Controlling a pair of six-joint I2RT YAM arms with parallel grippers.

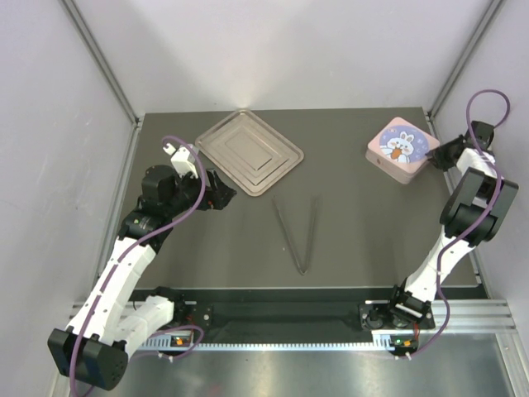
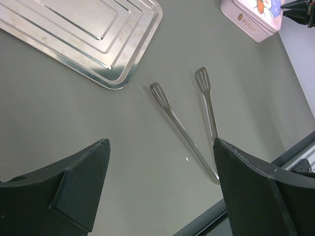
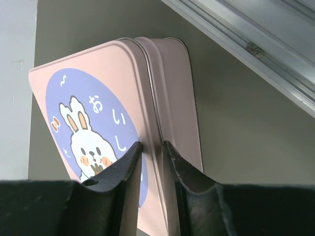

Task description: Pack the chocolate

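Zero chocolate showed; right pincer [image 3: 152,145] pinched the lid [image 3: 88,98] rim between its tips, likely stiff and slick; left pincer [image 2: 161,142] gaped empty.

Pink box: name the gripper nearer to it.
Right. The right gripper is at the pink box, fingers astride its lid edge; the left gripper is far across the table, by the metal tray.

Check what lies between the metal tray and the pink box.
Nothing: in the top view the table is bare between the metal tray and the pink box. The tongs lie lower in that view, off that line.
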